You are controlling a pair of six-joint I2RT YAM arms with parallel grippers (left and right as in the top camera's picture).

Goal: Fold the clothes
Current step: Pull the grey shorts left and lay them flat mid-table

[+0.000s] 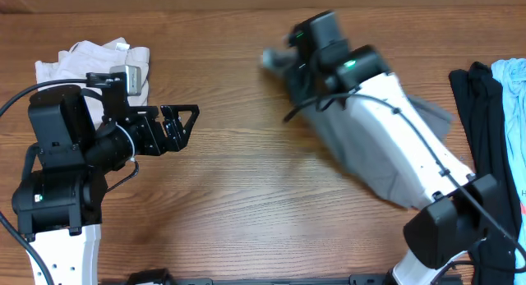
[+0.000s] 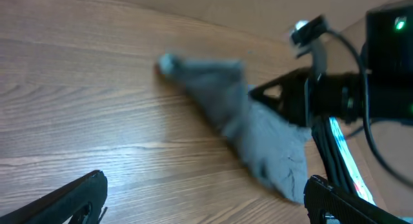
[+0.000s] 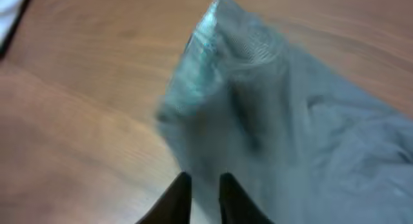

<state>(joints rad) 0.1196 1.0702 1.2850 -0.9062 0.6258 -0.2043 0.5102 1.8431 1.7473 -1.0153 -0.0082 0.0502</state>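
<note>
The right end effector (image 3: pixel 205 199) hangs well above a pair of medium-grey cotton shorts (image 3: pixel 310 121). Its two dark fingertips (image 3: pixel 182 197) stand a narrow slit apart. The wrist view is blurred, so I cannot tell whether cloth is pinched between them or only lies beneath. Just ahead of the fingertips, one end of the shorts rises into a bunched, paler grey peak. The rest of the fabric spreads away to the right and lies wrinkled on the brown wood-grain desk (image 1: pixel 238 203).

From overhead, the grey shorts lie on the right half of the desk. They run diagonally from a narrow end at the upper middle to a broader end lower right. The white right arm crosses over them and hides part of the cloth.

The left end effector (image 1: pixel 182 127) is released, with its black fingers spread wide and nothing between them. It hovers over bare wood on the left side, pointing toward the shorts and well apart from them.

A crumpled cream-white garment (image 1: pixel 90 59) lies at the desk's upper left, behind the left arm. At the far right edge a black garment (image 1: pixel 485 129) lies beside a light blue one (image 1: pixel 511 80).
</note>
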